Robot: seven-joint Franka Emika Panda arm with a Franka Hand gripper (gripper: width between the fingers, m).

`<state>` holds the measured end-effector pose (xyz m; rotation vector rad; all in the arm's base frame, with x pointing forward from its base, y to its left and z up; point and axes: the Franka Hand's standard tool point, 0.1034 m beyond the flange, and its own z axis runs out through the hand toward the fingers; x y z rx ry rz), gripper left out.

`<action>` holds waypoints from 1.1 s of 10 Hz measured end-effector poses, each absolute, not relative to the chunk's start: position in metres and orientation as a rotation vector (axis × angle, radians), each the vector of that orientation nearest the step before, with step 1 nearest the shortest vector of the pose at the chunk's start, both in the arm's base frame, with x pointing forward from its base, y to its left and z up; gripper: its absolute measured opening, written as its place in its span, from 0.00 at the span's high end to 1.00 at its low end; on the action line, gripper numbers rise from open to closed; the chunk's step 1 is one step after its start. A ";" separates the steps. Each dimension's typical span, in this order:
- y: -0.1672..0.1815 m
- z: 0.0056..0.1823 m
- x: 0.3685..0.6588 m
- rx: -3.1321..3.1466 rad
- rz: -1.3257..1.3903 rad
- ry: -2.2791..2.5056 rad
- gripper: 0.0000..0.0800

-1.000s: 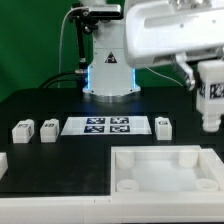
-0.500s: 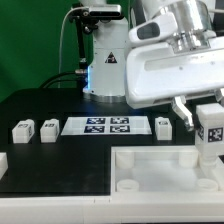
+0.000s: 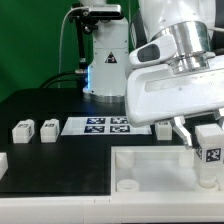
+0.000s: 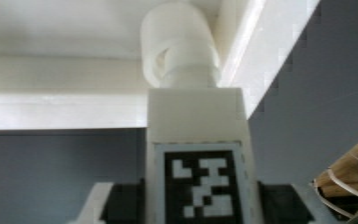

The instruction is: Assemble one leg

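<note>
My gripper [image 3: 208, 140] is shut on a leg [image 3: 209, 153], a stubby white block with a black-and-white tag, and holds it upright over the near right corner of the large white tray-like piece [image 3: 160, 170]. In the wrist view the held leg [image 4: 197, 150] stands between my fingers [image 4: 105, 205], its far end at the tray's rim [image 4: 87, 110]. Two more legs [image 3: 22, 130] [image 3: 48, 129] lie at the exterior view's left. Another leg is slightly hidden behind my hand.
The marker board [image 3: 95, 125] lies on the black table behind the tray. The robot base [image 3: 105, 65] stands at the back. A white block edge [image 3: 3, 165] sits at the exterior view's left edge.
My gripper has moved down with the leg, from high at the exterior view's right to just above the tray's near right corner.
</note>
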<state>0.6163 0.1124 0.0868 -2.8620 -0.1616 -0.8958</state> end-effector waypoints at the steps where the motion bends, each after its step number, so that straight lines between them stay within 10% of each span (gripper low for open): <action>1: 0.111 0.086 0.619 -2.863 -0.893 -0.162 0.64; 11: 0.113 0.076 0.617 -2.862 -0.914 -0.146 0.64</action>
